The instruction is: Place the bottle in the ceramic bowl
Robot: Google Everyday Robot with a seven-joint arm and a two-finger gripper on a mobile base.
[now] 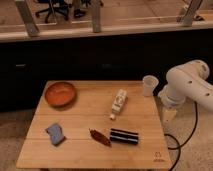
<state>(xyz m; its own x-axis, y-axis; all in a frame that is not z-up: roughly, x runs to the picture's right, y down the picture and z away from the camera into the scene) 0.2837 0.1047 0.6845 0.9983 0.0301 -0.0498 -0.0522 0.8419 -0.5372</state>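
1. Camera view: my tool [169, 115] hangs beside the tabletop's [80, 150] right edge, empty, well apart from the bottle [118, 102] lying mid-tabletop; reaching in, my arm [190, 82] could topple the white cup [149, 85] nearby
2. The bottle may roll when pinched, missing the ceramic bowl [60, 94]
3. How open my tool is, I cannot tell

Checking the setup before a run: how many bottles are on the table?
1. The bottle lies on its side at the middle of the table, right of the ceramic bowl. The gripper hangs beside its right edge. None seems hidden.
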